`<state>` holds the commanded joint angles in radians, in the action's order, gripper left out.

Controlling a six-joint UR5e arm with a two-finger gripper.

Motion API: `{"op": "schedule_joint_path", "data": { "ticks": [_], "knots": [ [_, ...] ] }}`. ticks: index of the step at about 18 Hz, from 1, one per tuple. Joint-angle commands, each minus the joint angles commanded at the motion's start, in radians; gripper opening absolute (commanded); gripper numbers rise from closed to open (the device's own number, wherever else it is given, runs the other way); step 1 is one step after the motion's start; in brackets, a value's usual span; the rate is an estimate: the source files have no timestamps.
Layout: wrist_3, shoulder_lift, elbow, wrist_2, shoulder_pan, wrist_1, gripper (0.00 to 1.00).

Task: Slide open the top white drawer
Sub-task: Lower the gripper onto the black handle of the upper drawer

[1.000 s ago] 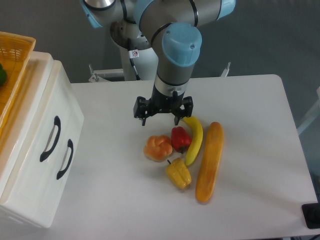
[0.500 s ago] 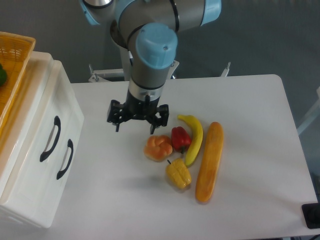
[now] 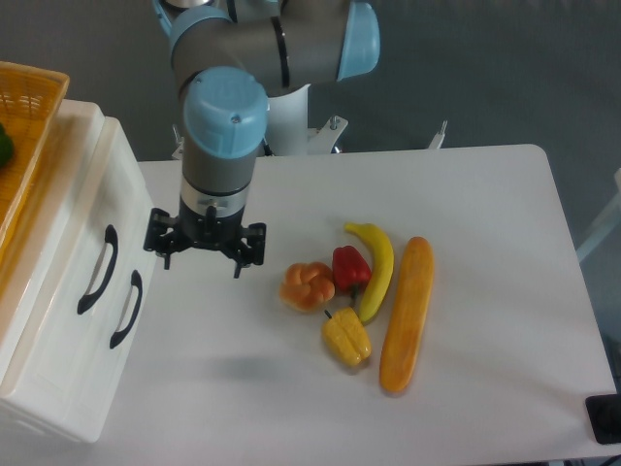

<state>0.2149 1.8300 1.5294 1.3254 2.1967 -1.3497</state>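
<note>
Jaws (image 3: 204, 254) of the two-finger gripper hang spread apart and grasp nothing, poised above the white tabletop (image 3: 466, 194) just beside the white cabinet, at about three o'clock from its handles. At nine o'clock in the view, the top white drawer (image 3: 82, 218), a glossy plastic front with a curved black bar handle (image 3: 96, 270), looks fully shut, flush with the cabinet face, though the steep angle makes a small gap hard to rule out. No contact with that handle yet; the matching lower black handle (image 3: 126, 309) sits just beside it. As I judge it, nothing of the opening is done: reaching the handle, gripping it and pulling the drawer out all remain.
</note>
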Motion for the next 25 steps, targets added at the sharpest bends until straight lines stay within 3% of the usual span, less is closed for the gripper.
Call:
{"op": "schedule_joint_path", "data": {
  "ticks": [6, 10, 15, 25],
  "knots": [
    [-0.089, -0.003, -0.002, -0.008, 0.011, -0.069, 1.0],
    [-0.095, 0.003, -0.015, -0.011, 0.014, -0.069, 1.0],
    [-0.098, 0.006, -0.037, -0.109, 0.014, -0.063, 1.0],
    [-0.094, 0.04, -0.041, -0.146, -0.002, -0.049, 1.0]
  ]
}}
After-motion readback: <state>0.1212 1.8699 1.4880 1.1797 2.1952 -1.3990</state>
